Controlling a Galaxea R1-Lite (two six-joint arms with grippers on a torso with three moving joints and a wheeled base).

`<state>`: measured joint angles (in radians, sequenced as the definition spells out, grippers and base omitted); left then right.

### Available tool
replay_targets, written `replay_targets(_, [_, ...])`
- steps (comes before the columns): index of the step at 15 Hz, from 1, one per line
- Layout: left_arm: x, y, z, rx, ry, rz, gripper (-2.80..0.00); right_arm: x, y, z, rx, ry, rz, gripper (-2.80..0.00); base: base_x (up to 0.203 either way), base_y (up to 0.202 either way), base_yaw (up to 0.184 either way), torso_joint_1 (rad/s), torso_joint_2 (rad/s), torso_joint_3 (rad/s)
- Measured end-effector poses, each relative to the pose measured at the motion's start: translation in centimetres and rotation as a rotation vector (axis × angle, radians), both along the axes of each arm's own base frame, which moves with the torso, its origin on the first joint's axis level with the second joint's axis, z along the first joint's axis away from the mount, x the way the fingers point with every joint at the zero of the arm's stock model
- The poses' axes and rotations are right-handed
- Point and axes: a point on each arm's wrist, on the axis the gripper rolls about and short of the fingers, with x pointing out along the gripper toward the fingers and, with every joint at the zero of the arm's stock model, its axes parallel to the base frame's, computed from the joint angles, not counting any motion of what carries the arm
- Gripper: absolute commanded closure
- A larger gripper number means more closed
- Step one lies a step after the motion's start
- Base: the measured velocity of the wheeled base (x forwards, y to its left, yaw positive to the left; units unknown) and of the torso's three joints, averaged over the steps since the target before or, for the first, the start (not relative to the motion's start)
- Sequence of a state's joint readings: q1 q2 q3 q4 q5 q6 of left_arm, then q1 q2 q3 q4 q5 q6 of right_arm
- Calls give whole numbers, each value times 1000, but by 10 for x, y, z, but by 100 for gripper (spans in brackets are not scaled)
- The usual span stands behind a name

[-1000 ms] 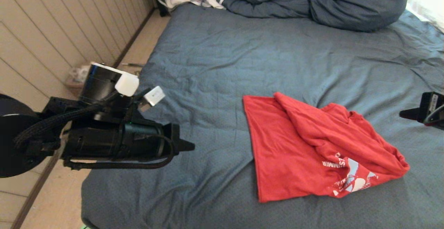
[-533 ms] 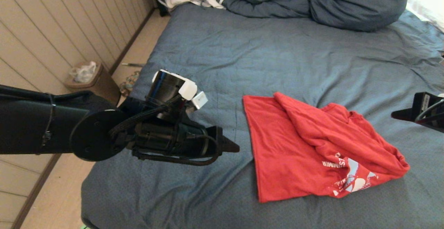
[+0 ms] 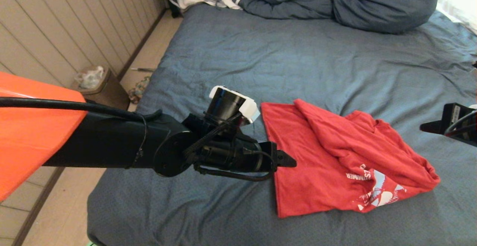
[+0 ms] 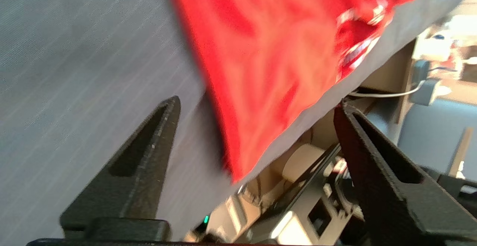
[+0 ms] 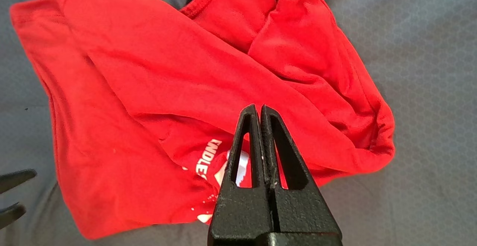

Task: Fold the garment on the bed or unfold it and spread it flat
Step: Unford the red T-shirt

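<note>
Bed: wide slate-blue sheet, wrinkled, unchanged vs. a sec ago. Bunched dark duvet at far end, not involved.

Garment: red tee lying on near-right part of bed, roughly folded/rumpled, one flap thrown diagonally over the rest, white print showing at near edge. Same shape and spot as 1 s ago, so nothing handled yet. Left edge straight, near-left corner flat on sheet.

Left arm: the big change. A sec ago its tool was over the bed's left part, short of the garment; now swung in across the sheet, w/ left tool at the garment's left edge, about mid-way along it. Tips were together 1 s ago; now spread wide, as wrist view shows: left tool w/ both fingers well apart, red edge between them, nothing gripped. Height above cloth: can't tell.

Right tool: at right edge of head view, beside the garment's right side. Wrist view shows right tool pressed together, empty, hovering over the print. Barely shifted.

Judgement: approach phase ending; left side set up to pinch the left hem/edge. Task proper not started; fold or spread both still open.
</note>
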<state>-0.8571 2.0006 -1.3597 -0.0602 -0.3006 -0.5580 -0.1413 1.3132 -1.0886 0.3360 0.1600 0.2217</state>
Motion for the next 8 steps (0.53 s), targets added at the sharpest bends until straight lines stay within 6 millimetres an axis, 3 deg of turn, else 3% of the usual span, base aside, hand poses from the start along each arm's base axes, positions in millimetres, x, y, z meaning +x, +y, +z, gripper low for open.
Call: replay_targets(8, [15, -34, -32, 46, -27, 35, -280, -11, 1, -4, 0, 2, -2, 0, 0, 0, 0, 0, 0, 0])
